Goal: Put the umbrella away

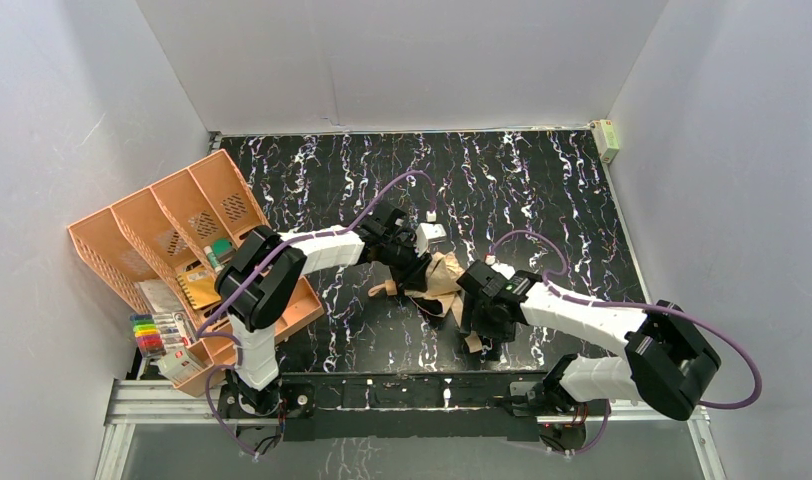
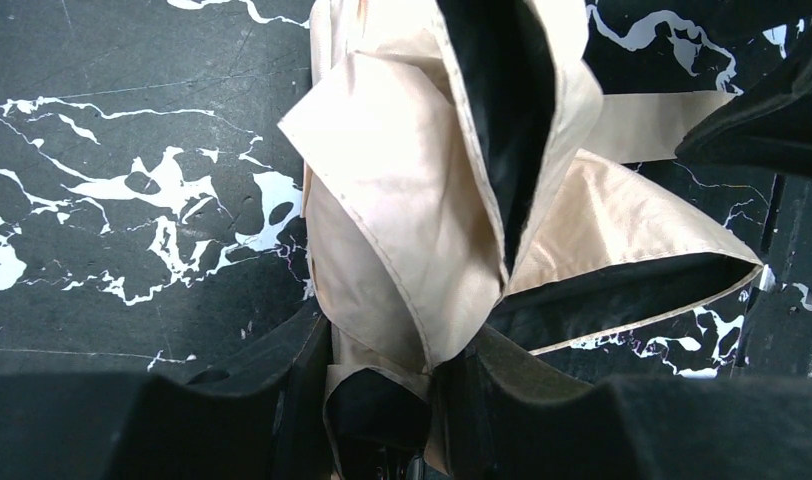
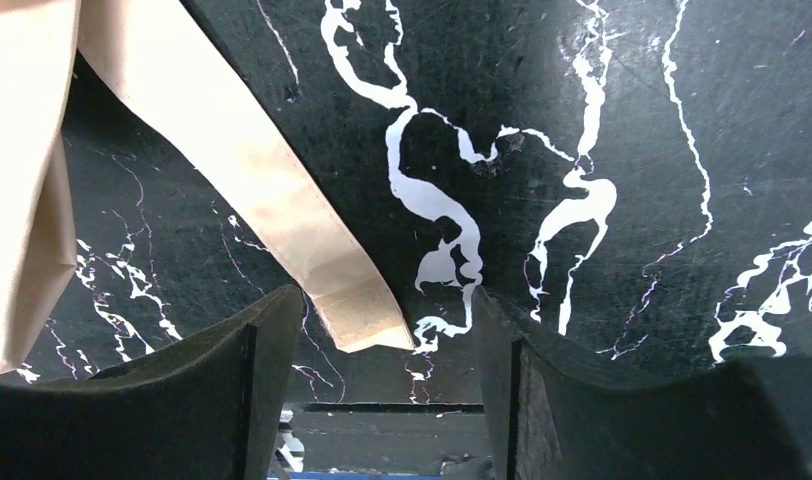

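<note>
The umbrella point(image 1: 444, 278) lies collapsed on the black marble table, tan canopy bunched with black lining showing, its small tan handle point(image 1: 382, 291) pointing left. My left gripper point(image 1: 414, 272) is shut on the canopy folds; in the left wrist view tan fabric point(image 2: 402, 200) fills the narrow gap between the fingers point(image 2: 402, 350). The tan strap point(image 3: 282, 220) trails toward the near edge. My right gripper point(image 3: 387, 320) hovers open over the strap's free end, which sits just ahead of the left finger, untouched. The same gripper point(image 1: 479, 335) is right of the umbrella from above.
An orange desk organizer point(image 1: 172, 240) holding notebooks stands at the left, with coloured markers point(image 1: 147, 335) beside it. A small white part of my left gripper shows behind the umbrella. A pale box point(image 1: 607, 138) sits in the far right corner. The table's near edge point(image 3: 382, 405) is just below the right gripper.
</note>
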`<act>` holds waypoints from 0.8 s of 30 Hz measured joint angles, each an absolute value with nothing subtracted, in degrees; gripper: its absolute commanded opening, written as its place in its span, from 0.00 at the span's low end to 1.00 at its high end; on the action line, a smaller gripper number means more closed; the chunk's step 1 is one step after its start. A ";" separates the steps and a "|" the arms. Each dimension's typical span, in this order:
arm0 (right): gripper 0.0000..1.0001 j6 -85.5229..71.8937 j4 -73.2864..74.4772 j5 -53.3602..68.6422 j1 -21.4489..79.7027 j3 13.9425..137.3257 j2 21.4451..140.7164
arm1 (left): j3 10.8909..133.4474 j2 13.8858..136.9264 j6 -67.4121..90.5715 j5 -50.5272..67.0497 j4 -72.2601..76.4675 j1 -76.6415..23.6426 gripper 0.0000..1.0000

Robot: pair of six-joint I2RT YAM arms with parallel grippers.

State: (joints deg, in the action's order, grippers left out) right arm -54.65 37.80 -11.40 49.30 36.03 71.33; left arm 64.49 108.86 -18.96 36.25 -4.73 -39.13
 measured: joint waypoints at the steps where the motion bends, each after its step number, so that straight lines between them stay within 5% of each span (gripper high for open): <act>1: 0.67 -55.05 37.71 -11.22 49.41 36.03 71.33 | 64.45 108.79 -18.85 36.07 -4.69 -39.13 0.00; 12: 0.50 -56.23 37.63 -10.68 49.69 36.32 72.66 | 64.16 108.38 -17.56 34.59 -4.51 -39.13 0.00; 22: 0.00 -57.41 34.37 -6.63 50.54 35.62 73.93 | 63.83 108.12 -14.94 33.08 -3.86 -39.11 0.00; 24: 0.00 -57.93 32.71 -5.21 50.57 35.14 73.93 | 63.37 107.81 -14.02 32.38 -3.20 -39.13 0.00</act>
State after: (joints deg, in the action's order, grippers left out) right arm -57.93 32.71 -5.21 50.57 35.14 73.93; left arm 63.37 107.81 -14.02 32.38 -3.20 -39.13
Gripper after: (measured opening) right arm 0.027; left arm 0.328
